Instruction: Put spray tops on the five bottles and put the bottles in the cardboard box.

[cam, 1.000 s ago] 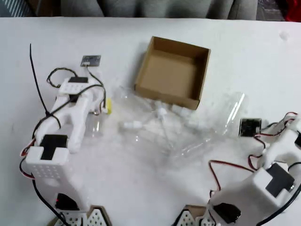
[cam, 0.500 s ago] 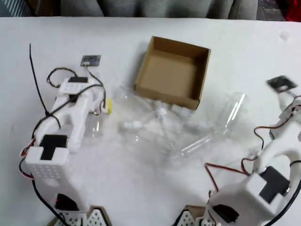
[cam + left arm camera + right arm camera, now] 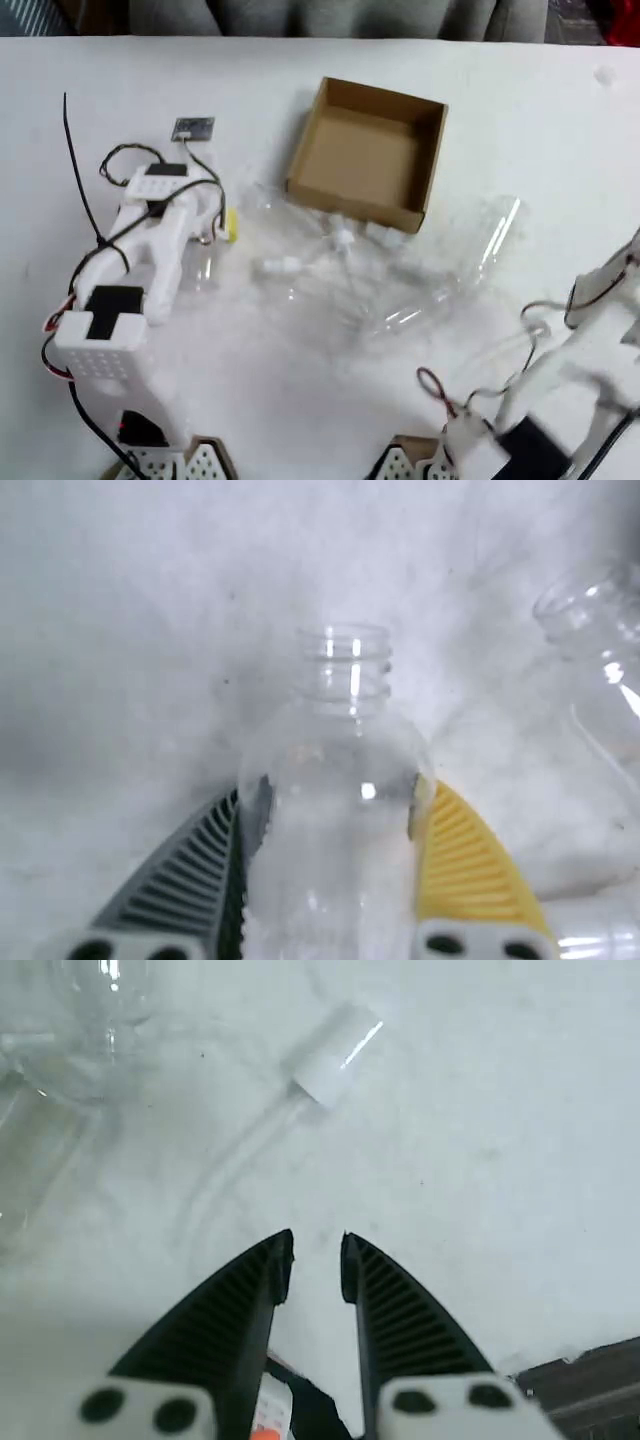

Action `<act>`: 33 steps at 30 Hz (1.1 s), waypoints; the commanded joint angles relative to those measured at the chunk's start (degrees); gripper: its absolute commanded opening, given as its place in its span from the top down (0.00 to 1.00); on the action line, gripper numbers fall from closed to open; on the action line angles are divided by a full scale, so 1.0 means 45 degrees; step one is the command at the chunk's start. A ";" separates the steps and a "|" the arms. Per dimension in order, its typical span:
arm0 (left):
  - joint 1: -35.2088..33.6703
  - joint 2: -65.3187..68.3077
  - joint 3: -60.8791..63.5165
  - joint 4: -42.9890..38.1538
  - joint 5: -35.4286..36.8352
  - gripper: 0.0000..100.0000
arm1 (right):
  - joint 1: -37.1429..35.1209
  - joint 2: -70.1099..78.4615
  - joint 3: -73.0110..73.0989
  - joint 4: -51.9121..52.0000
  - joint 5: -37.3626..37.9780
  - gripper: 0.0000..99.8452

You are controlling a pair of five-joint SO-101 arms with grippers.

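Left gripper point(image 3: 330, 798) clamping clear bottle point(image 3: 338, 735), neck protruding

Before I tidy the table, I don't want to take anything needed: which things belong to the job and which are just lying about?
Job: cardboard box; bottle in the left gripper; loose clear bottles; spray top with tube.
Part of the left arm, not lying about: small grey board on its wire.
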 commanded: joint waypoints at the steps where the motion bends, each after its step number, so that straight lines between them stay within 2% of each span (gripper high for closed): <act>1: -0.0283 -0.0811 -0.0371 -0.0410 -0.0156 0.98 | 0.0264 -0.2002 0.1797 -0.1299 -0.0625 0.95; 4: -0.0283 -0.0811 -0.0371 -0.0410 -0.0156 0.98 | 0.0088 -0.2198 0.3106 -0.2198 -0.2305 0.92; 9: -0.0283 -0.0811 -0.0332 -0.0410 -0.0156 0.98 | -0.0654 -0.2198 0.4005 -0.4093 -0.6154 0.88; 14: -0.0283 -0.0811 -0.0332 -0.0410 -0.0156 0.98 | -0.1690 -0.2178 0.4669 -0.6183 -0.8381 0.87; 19: -0.0283 -0.0811 -0.0332 -0.0410 -0.0156 0.98 | -0.1963 -0.2178 0.5705 -0.8059 -0.8947 0.86; 23: -0.0283 -0.0811 -0.0352 -0.0410 -0.0156 0.98 | -0.1924 -0.1788 0.5880 -0.8352 -0.9006 0.81; 33: -0.0283 -0.0811 -0.0352 -0.0410 -0.0156 0.98 | -0.1905 0.3136 0.3438 -0.8352 -0.9045 0.83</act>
